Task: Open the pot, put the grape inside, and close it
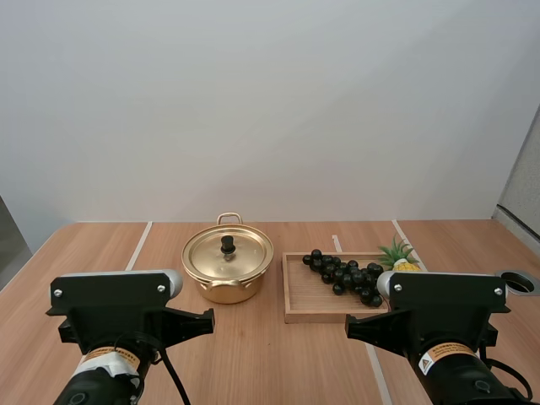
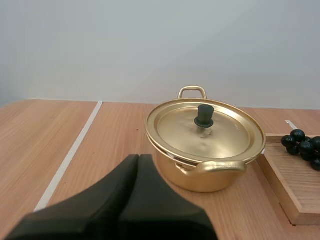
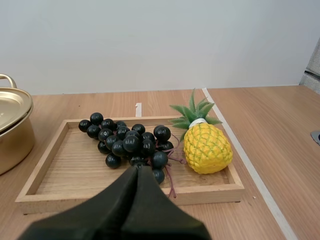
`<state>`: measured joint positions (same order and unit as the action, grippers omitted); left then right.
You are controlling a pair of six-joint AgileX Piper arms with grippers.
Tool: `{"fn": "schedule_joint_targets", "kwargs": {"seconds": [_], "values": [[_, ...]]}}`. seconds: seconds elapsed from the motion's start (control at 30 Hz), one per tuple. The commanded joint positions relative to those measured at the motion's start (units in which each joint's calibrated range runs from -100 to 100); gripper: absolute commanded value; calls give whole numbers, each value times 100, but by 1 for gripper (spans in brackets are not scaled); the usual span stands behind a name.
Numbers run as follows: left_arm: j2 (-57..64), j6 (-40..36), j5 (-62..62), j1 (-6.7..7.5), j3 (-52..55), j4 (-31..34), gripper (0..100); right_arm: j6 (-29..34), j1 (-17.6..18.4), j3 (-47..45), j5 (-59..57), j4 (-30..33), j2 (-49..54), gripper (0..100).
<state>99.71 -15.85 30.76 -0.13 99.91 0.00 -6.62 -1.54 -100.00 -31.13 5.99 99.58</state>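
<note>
The lidded pot (image 2: 205, 145), set just beside the wooden tray's (image 3: 65, 170) left edge, is ahead and to the right of the nearer left gripper (image 2: 138, 159), closed empty like the right gripper (image 3: 136, 170), beyond which the grape bunch (image 3: 131, 142) is laid in the tray.

Test lab; taped wooden table (image 1: 253, 354); bare white wall (image 1: 253, 101).

The high view looks forward and down over the table (image 1: 278, 363) from behind. The left wrist view sits low, near the pot (image 2: 205, 150); the right one faces the tray (image 3: 65, 170). Each shows pot and tray.
</note>
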Motion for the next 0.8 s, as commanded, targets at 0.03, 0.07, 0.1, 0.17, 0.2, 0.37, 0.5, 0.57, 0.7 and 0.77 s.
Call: {"fn": "schedule_joint_targets", "kwargs": {"seconds": [0.03,0.07,0.1,0.17,0.2,0.37,0.5,0.57,0.7,0.77], "values": [[29,223,-129,13,9,408,0,-642,-14,0,11,-511,42,0],[29,223,-129,13,9,408,0,-642,-14,0,11,-521,42,0],[29,202,-129,13,9,364,0,-642,-23,0,11,-522,42,0],[29,160,-129,13,9,320,0,-642,-91,0,11,-534,42,0],[29,150,-129,13,9,320,0,-642,-116,0,11,-534,42,0],[29,212,-147,13,9,407,0,-642,-143,0,11,-513,42,0],[29,223,-618,13,9,407,0,-642,-143,0,645,-487,42,0],[29,223,-817,13,-204,407,0,-642,-143,0,1231,-477,42,0],[29,223,-1007,13,-1037,407,0,-642,-143,814,1601,-566,42,0],[29,223,-1007,13,-1463,407,0,-642,-143,1325,1601,-599,42,0]]}}
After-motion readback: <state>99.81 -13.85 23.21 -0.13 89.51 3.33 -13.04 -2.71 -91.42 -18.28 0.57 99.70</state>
